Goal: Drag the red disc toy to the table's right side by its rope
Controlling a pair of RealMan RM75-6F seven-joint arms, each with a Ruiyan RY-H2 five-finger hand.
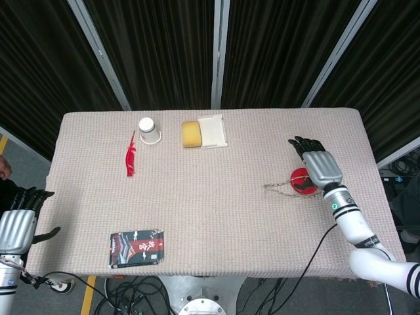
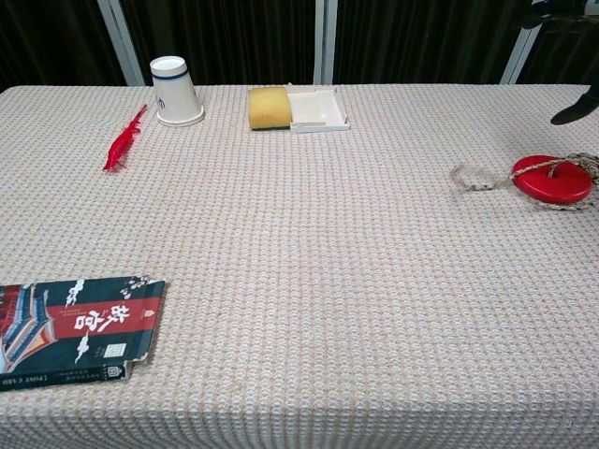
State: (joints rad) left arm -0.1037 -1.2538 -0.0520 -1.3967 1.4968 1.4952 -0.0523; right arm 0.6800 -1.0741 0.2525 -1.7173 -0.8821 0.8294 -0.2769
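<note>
The red disc toy (image 1: 300, 182) lies flat on the right part of the table, also seen in the chest view (image 2: 552, 180). Its pale rope (image 1: 278, 188) lies slack on the cloth, trailing left from the disc (image 2: 475, 178). My right hand (image 1: 319, 165) hovers just over the disc's right edge, fingers stretched out and apart, holding nothing; only dark fingertips (image 2: 573, 111) show in the chest view. Beyond the table's left edge, near the front corner, my left hand (image 1: 18, 222) hangs with its fingers apart and empty.
A white paper cup (image 1: 149, 130), a red feather-like toy (image 1: 130, 157), a yellow sponge (image 1: 191, 134) and a white tray (image 1: 212, 130) stand along the far side. A dark printed packet (image 1: 136, 247) lies near the front left edge.
</note>
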